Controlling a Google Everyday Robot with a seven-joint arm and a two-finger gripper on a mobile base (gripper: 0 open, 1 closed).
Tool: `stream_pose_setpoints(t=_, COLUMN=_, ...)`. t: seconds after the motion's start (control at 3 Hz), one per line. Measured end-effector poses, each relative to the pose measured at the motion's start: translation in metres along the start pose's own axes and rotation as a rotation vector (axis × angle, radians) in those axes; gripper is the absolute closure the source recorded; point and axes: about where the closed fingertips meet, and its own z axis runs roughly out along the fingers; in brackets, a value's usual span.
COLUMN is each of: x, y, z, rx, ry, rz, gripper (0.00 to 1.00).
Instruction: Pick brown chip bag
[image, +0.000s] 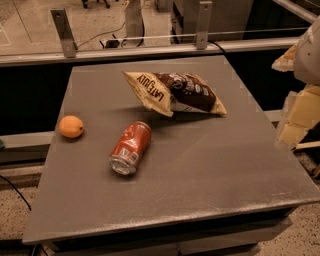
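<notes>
Listing the camera view for you, item by item.

- Brown chip bag (175, 93): crinkly and puffed, cream with a dark brown panel and "LATE JULY" lettering. It lies on its side toward the far middle of the grey table (210, 175), and nothing touches it.
- Red soda can (130, 148): tipped on its side, nearer the camera than the bag and apart from it, with its top facing the camera.
- Orange fruit (71, 126): small and round, near the table's edge, well apart from the bag.
- Gripper (299, 114): pale blocky parts at the view's right margin, beside the table and not over it, well apart from the bag. It is partly cut off, so you cannot tell whether it is open or closed.

Step in hand, as a judgement: the approach. The bag looks untouched and no grasp has begun.

The next move calls for you to bring the gripper in over the table and down onto the bag's puffed middle. Expect the film to yield and slip, so close gently. Keep off the can, which may roll if nudged.
</notes>
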Motion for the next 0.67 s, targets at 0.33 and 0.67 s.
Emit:
stream_pose_setpoints(t=0.33, x=0.0, y=0.0, z=0.0, rx=0.0, ry=0.0, rz=0.0, gripper=0.0)
stream_pose_setpoints(t=0.67, x=-0.01, y=-0.005, z=0.007, rx=-0.014, ry=-0.009, rz=-0.036, gripper=0.0)
